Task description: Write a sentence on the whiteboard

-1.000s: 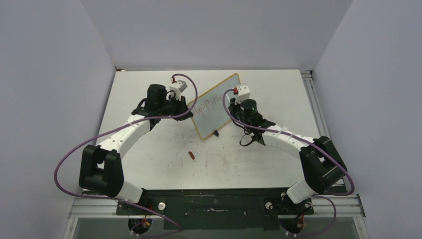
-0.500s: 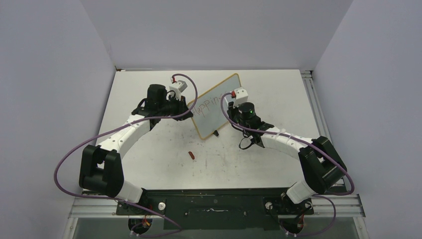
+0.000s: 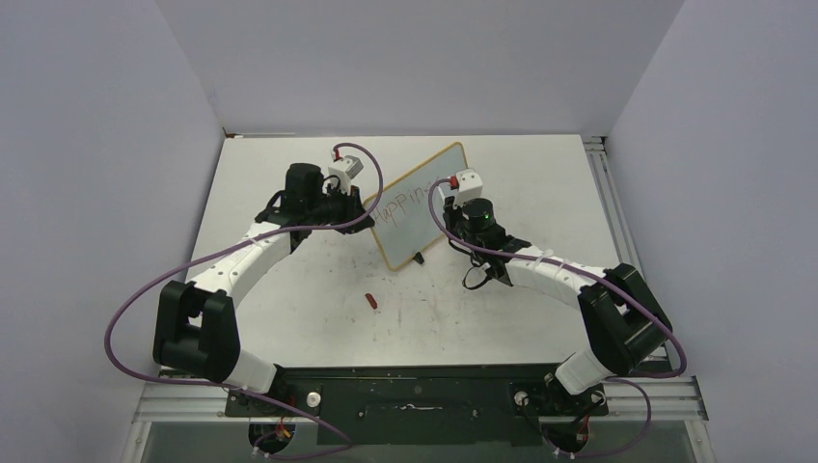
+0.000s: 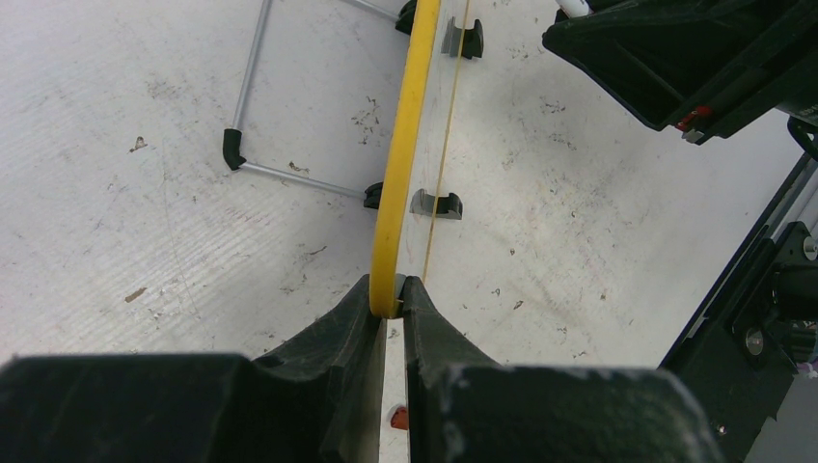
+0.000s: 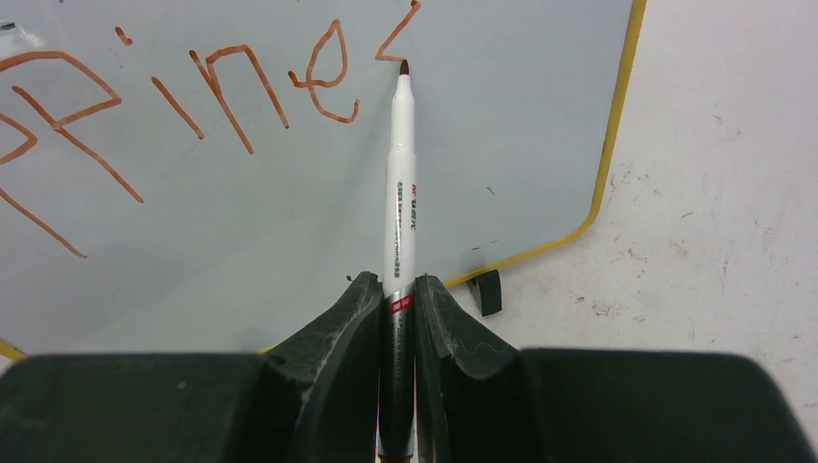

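The left arm bends out wide from its base and reaches in to the left side of the small shiny white board with a thin yellow frame (image 3: 420,230). The left claw (image 4: 390,301) is pressed tight on that yellow frame, pinching its edge. The right arm curves in from the right, and its wrist sits in front of the board's right half. The right claw (image 5: 395,294) pinches a thin white marker pen with a dark red tip (image 5: 401,174). The pen points straight out at the board, and its tip touches the board at the end of a short slanted line. The board stands up, leaning back, near the far middle of the big white table (image 3: 289,299). The red handwritten letters (image 5: 221,96) run along the board's top part and read "Happine". A small red piece (image 3: 372,301) lies on the table, well apart from the board.
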Robot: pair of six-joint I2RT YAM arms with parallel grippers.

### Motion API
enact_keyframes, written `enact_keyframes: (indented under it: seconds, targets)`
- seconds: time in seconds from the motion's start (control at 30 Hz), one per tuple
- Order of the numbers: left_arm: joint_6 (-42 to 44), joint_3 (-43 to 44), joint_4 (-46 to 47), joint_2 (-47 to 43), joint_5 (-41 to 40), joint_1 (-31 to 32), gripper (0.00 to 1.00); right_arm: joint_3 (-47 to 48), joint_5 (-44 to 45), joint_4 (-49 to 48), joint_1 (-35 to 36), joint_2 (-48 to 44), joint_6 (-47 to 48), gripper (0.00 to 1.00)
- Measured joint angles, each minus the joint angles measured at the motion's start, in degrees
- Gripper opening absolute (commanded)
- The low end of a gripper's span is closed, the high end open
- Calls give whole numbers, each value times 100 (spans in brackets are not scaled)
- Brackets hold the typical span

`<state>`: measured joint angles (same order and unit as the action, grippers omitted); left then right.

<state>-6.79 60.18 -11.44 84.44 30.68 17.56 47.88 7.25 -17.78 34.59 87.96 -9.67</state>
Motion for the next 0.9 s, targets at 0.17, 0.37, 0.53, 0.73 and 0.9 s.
enact_keyframes:
  seconds: [0.17, 0.37, 0.53, 0.73, 0.9]
  targets:
    - [0, 0, -2, 0, 0, 2, 0, 0, 13, 74, -4, 2, -22, 5]
    - [0, 0, -2, 0, 0, 2, 0, 0, 28, 94, -11, 2, -42, 5]
    - [0, 0, -4, 0, 0, 2, 0, 0, 24, 122, -11, 2, -42, 5]
    - [0, 0, -4, 0, 0, 2, 0, 0, -20, 122, -11, 2, -39, 5]
    - [0, 0, -4, 0, -2, 2, 0, 0, -42, 122, -4, 2, -37, 5]
